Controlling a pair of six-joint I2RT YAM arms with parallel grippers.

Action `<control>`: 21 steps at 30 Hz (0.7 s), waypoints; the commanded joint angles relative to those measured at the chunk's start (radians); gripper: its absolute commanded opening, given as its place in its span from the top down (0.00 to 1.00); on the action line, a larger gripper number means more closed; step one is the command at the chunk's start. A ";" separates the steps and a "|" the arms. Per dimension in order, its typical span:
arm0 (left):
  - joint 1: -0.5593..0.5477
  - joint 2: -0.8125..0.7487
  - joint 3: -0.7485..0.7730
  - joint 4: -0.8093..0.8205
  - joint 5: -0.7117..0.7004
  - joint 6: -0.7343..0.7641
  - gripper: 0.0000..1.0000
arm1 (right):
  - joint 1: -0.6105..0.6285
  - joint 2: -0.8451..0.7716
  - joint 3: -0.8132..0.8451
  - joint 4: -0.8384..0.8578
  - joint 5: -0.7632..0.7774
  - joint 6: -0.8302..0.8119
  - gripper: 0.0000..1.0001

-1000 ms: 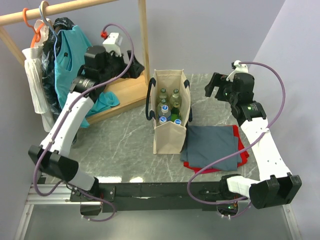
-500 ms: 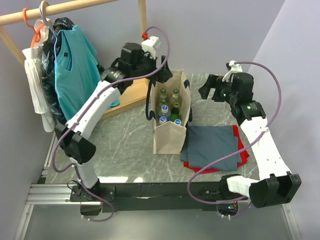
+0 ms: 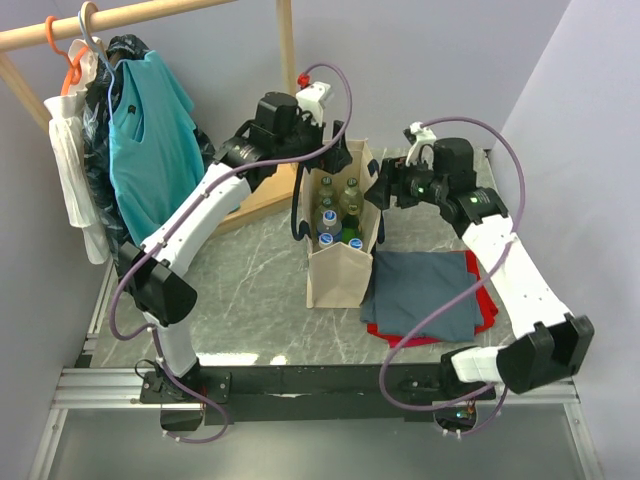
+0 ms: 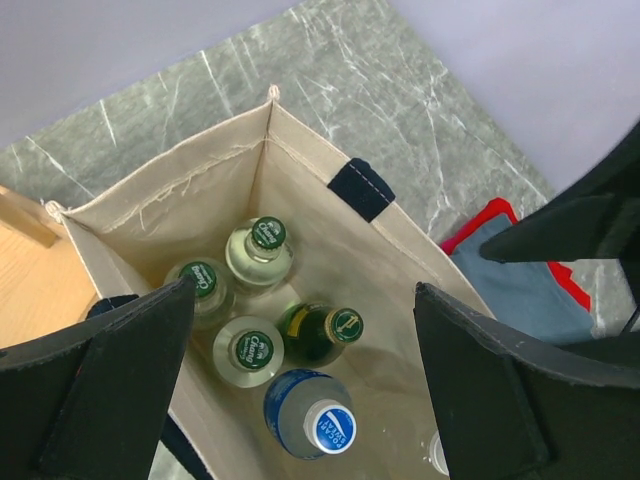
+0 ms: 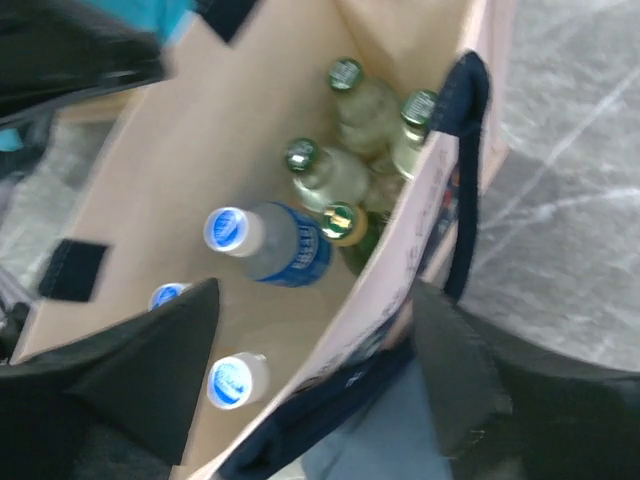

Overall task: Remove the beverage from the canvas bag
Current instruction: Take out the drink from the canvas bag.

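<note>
- On the near surface [image 3: 250, 285], the canvas bag [image 3: 338, 280] is stood upright just beside a folded cloth [image 3: 420, 285], with the bottles [image 3: 337, 212] inside it.
- Both arms have been swung in over its mouth. The left tool [image 4: 305, 370] is held wide open and empty, and the right tool [image 5: 305, 370], also open and empty, is set astride the right wall, so a grasp is judged near.
- Behind, a clothes rack [image 3: 150, 12] is seen against a plain wall.

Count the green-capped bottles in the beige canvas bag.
4 green-capped bottles, at the canvas bag's far end: two nearest its end wall, two beside the blue-capped bottle. None looks hidden.

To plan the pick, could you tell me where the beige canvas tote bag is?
The tote stands upright mid-table in the top view, a folded grey-blue cloth at its right and a wooden clothes rack behind-left.
</note>
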 commanded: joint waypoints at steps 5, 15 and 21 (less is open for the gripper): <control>-0.019 -0.009 -0.028 0.035 -0.001 0.011 0.04 | 0.001 0.110 0.043 -0.104 0.151 -0.012 0.51; -0.077 0.072 0.003 -0.008 -0.172 0.032 0.04 | 0.010 0.091 0.005 -0.075 0.130 -0.029 0.80; -0.096 0.204 0.113 -0.132 -0.381 0.054 0.04 | 0.021 0.092 0.017 -0.072 0.122 -0.031 0.80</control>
